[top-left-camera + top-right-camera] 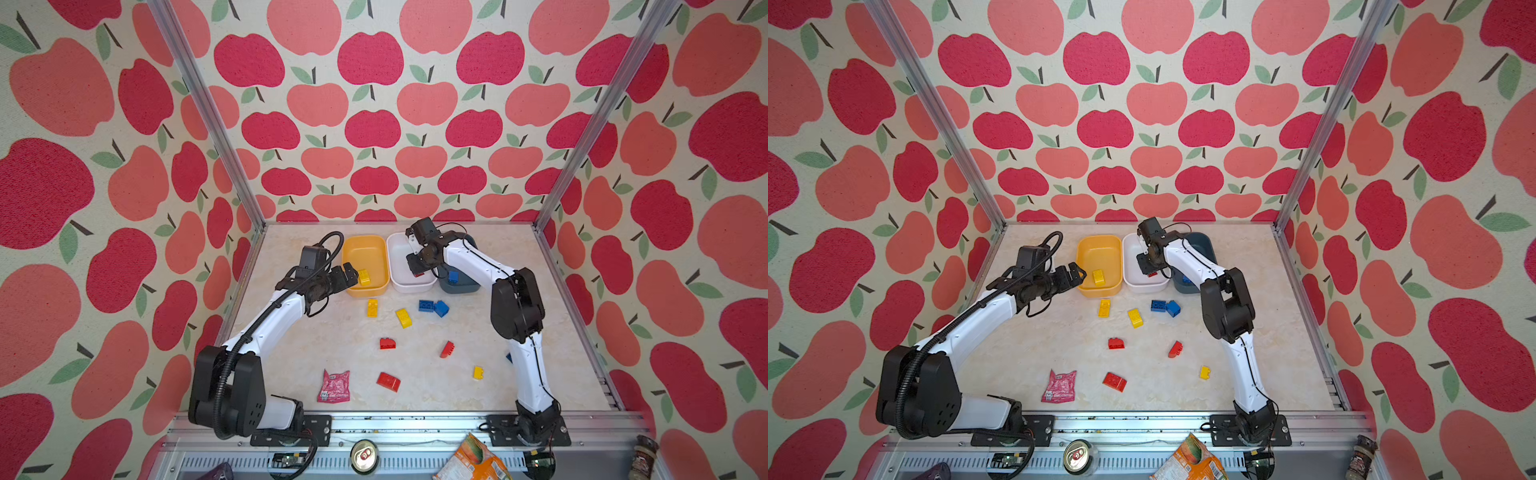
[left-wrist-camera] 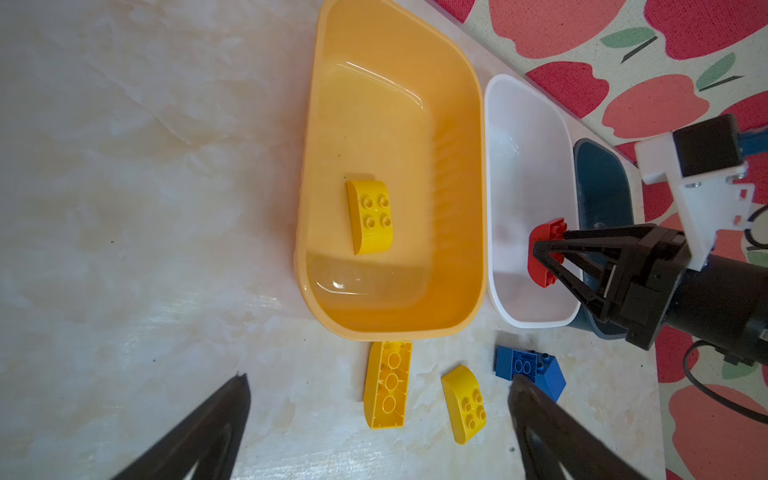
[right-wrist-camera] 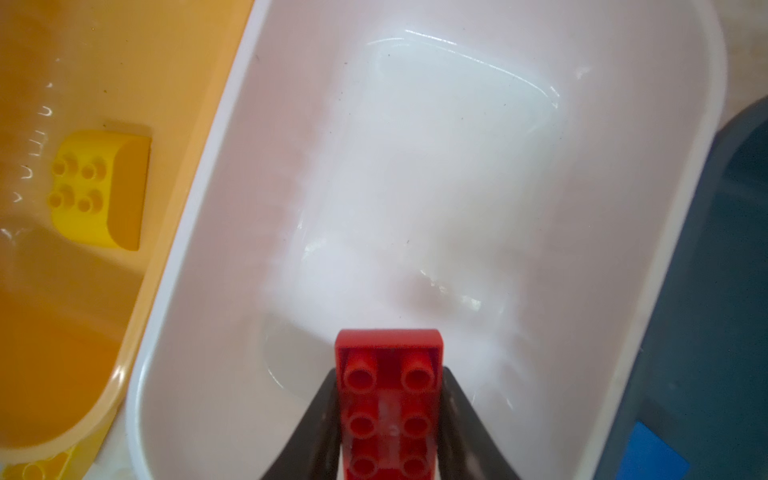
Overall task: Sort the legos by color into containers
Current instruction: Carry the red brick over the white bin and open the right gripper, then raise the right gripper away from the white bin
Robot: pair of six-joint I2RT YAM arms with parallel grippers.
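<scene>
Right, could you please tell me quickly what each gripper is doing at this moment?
Left gripper: open, holding nothing.
Right gripper: closed on a red brick above the white tub.

This is looking like a robotics lab cell: aluminium posts (image 1: pixel 208 116) are framing apple-print walls (image 1: pixel 374 104) around a marble-look table (image 1: pixel 332 361), two arms (image 1: pixel 266 324) are sitting bolted to a metal rail (image 1: pixel 415 422), and a can (image 1: pixel 364 456) and snack bag (image 1: pixel 473 461) are lying just in front.
</scene>
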